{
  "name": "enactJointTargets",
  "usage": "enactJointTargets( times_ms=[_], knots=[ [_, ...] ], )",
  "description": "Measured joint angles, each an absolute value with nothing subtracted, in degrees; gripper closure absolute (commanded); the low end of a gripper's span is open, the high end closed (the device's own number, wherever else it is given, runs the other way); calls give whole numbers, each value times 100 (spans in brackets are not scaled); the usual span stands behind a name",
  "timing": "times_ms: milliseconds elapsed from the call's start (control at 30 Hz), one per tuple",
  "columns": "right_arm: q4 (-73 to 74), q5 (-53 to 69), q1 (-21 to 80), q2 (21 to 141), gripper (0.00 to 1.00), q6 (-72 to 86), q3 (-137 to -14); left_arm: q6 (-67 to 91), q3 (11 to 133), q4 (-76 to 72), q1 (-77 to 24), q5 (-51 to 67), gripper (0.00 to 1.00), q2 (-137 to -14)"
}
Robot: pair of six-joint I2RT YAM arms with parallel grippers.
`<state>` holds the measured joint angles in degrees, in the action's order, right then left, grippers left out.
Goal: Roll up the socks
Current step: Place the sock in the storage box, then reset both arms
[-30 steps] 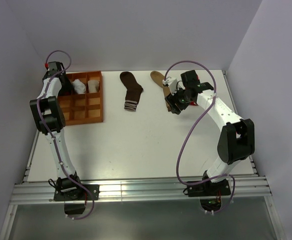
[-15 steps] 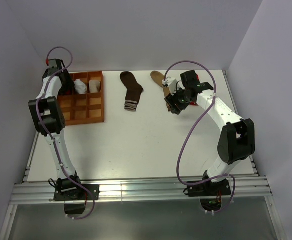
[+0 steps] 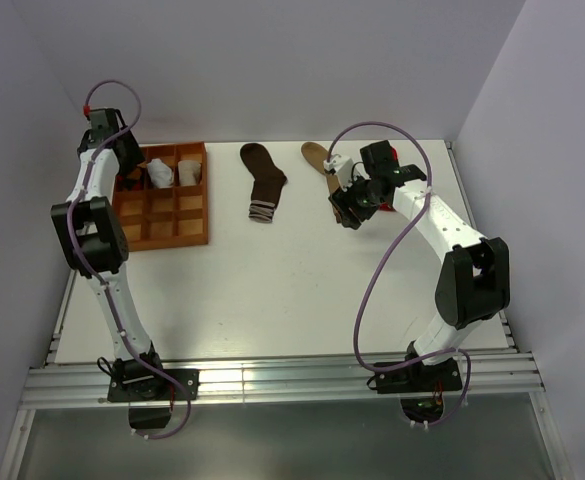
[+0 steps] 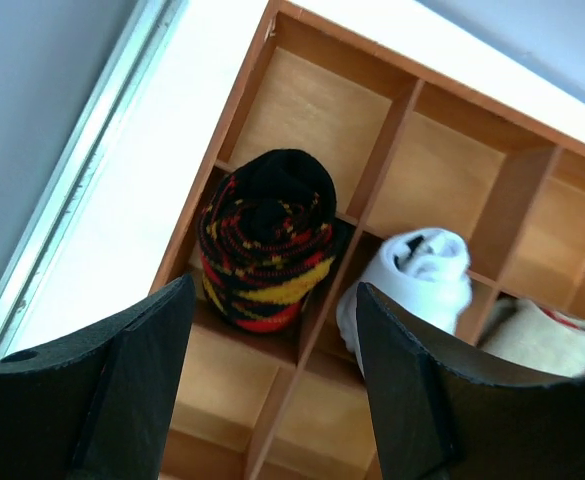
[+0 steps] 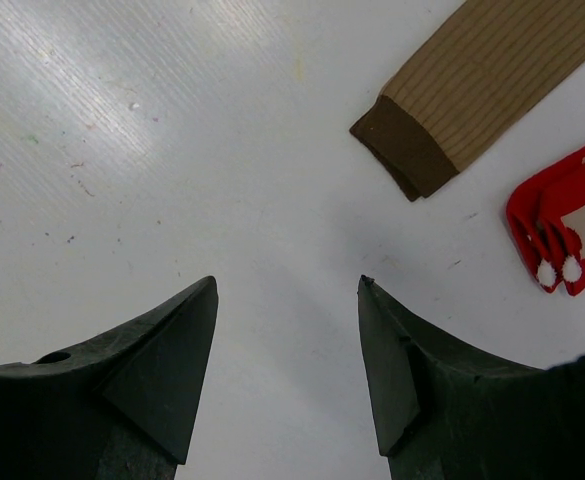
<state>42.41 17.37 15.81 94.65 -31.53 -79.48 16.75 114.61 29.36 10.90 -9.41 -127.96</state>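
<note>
Tabletop [image 3: 272, 290], white and faintly scuffed, is filling a bare booth with pale lavender walls closing in on three sides, while a ribbed metal rail [image 3: 292, 382] is running along the near edge beneath the bases of the two arms.

At far left, the left fingers [image 3: 127, 168] are hanging spread wide over the orange-brown gridded tray [image 3: 162, 238], grasping nothing. Directly below them in the wrist view, the black-orange argyle sock [image 4: 267, 240] is sitting rolled into a ball in the tray's left column, clear of both fingertips. The white sock [image 4: 417, 275] is resting rolled in the compartment just to its right, and the beige sock [image 4: 542, 340] is lying one compartment further right. The other compartments in view are showing bare wood.

Right of the tray and apart from it, the dark brown sock [image 3: 263, 180] is lying flat and unrolled on the tabletop, its striped cuff pointing toward the arms. Further right, the tan sock [image 5: 482, 85] is stretching out flat, its darker cuff the end nearest the right arm.

The right fingers [image 3: 347, 212] are hovering released and wide apart over bare tabletop just short of that cuff, touching neither sock nor surface. At far right, the red sock [image 5: 567, 225], with a white figure on it, is lying near the tan one, partly cut off by the wrist camera's edge.
</note>
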Motion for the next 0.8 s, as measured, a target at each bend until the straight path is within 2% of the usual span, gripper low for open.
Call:
enactJointTargets(
  times_ms=[267, 467, 800],
  knots=[
    [4239, 1739, 1590, 9362, 34, -3140, -7935, 1883, 11185, 2952, 1048, -884, 30, -11966],
    [4246, 1817, 1588, 8812, 34, -2956, -7861, 2086, 10195, 2877, 526, -875, 30, -10704],
    [4265, 2108, 1511, 7467, 32, -2287, -7483, 2416, 8394, 2899, -2106, -1011, 30, -8696]
  ],
)
